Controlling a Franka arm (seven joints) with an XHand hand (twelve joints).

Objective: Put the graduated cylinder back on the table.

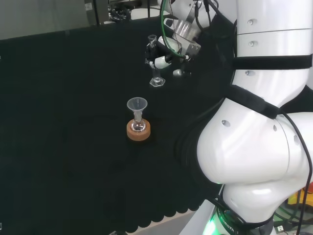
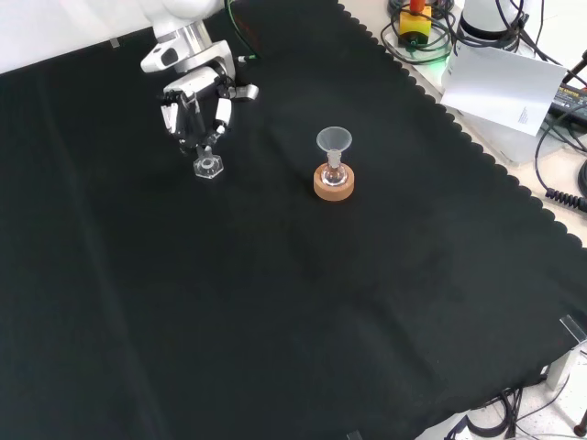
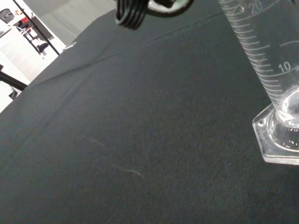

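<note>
Held above the black cloth (image 2: 275, 302), the graduated cylinder (image 1: 155, 68) has its hexagonal foot off the fabric; the wrist view shows that foot and the printed scale close up (image 3: 275, 93). The hand (image 2: 197, 105) is closed around the cylinder's upper tube, fingers curled to either side of it, with the foot below them. Taking the cork ring stand (image 2: 333, 183) as landmark, the cylinder is to its left and a little farther back in the front view, well apart from it. On the stand sits a small round flask (image 1: 138, 125) with a clear funnel (image 1: 137, 105) in its neck.
</note>
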